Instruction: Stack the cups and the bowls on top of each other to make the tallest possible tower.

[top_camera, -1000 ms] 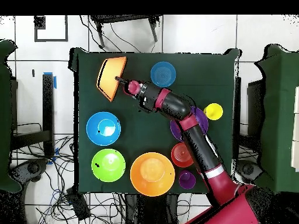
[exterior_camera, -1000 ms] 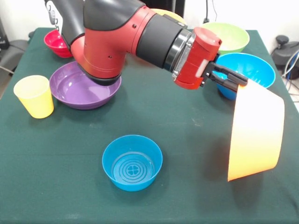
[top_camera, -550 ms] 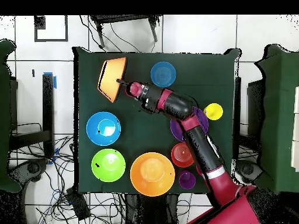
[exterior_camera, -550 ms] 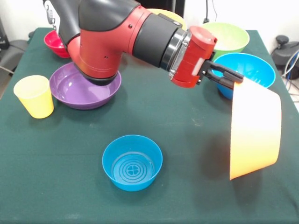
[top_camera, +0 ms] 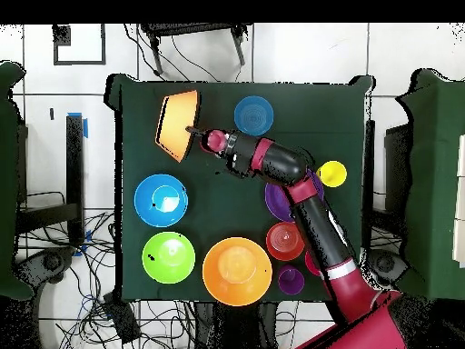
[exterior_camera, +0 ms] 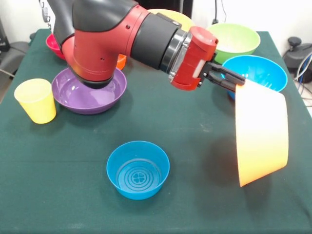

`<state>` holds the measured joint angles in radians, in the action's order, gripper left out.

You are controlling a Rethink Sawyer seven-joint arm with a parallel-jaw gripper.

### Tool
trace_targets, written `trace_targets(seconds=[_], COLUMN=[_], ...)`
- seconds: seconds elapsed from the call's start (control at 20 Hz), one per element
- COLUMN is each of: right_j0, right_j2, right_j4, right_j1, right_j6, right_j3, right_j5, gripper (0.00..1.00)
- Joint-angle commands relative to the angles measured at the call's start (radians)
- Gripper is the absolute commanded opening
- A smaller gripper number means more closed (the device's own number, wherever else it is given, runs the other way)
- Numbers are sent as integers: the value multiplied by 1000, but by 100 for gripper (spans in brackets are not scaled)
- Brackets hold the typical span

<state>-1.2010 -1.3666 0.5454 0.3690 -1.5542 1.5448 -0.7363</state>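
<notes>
From the left of the front view I see the yellow cup [exterior_camera: 35,100] standing upright at the left edge, the shallow purple bowl [exterior_camera: 89,90] just right of it under the arm's elbow, and the small blue bowl [exterior_camera: 138,168] alone at lower centre. At upper right my gripper [exterior_camera: 235,81] has its black fingers closed on the rim of the large orange bowl [exterior_camera: 260,132], which hangs tipped on its side at the right of the frame, its lower edge at or near the cloth; I cannot tell which. Behind it sit the larger blue bowl [exterior_camera: 263,70] and the green bowl [exterior_camera: 236,38]. I judge I am mid-carry with this bowl. The other large orange bowl [top_camera: 237,270] lies at the bottom centre of the overhead view, so the next move would be to level the held bowl and bring it there. No brand, label or writing is readable anywhere.
</notes>
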Motion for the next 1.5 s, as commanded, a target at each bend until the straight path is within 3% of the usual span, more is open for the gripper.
trace_targets(seconds=[0.05,1.5], right_j0=[14,25], right_j2=[132,118], right_j4=[1,2], right_j1=[-18,-72], right_j6=[371,454], right_j3=[-203,-297], right_j5=[-129,-238], gripper=[0,0])
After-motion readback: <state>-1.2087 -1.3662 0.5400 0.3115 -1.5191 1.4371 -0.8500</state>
